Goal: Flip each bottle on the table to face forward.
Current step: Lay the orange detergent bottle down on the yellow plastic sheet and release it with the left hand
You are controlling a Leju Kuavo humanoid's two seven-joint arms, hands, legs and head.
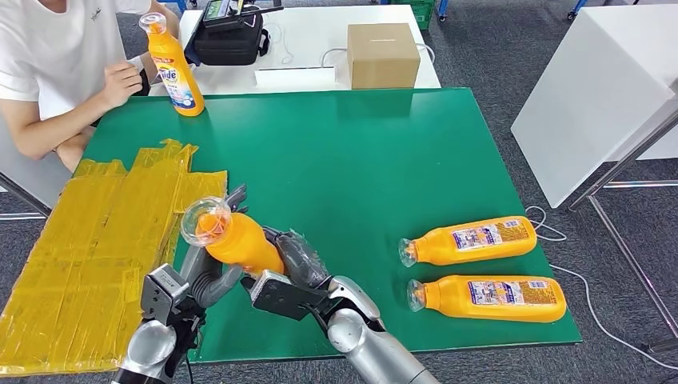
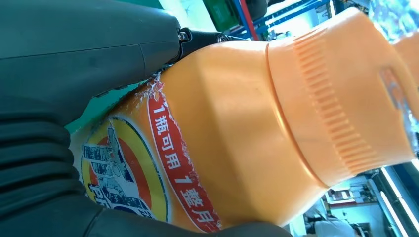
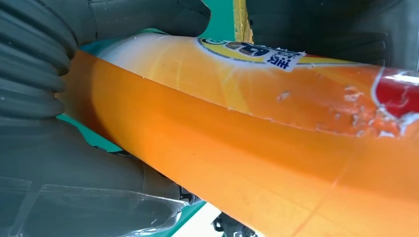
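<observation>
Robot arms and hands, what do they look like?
Both arms are shiny silver tubes. The left hand has dark grey fingers and a boxy silver-and-black wrist block. The right hand is dark grey too, wrapped in clear plastic. Close up, each wrist has a grey ribbed cover.

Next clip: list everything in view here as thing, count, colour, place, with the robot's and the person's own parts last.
held bottle: 1, orange, clear cap, lifted between both hands near the table's front edge
lying bottles: 2, orange, on their sides at the table's right, one behind the other
upright bottle: 1, orange, far left corner
table: 1, green
taped sheet: 1, yellow, left end of the table
cardboard box: 1, brown, on the white table behind
black bag: 1, same white table
left hand: 1, dark grey, on the held bottle
right hand: 1, dark grey, on the held bottle
person's hand: 1, beside the upright bottle
</observation>
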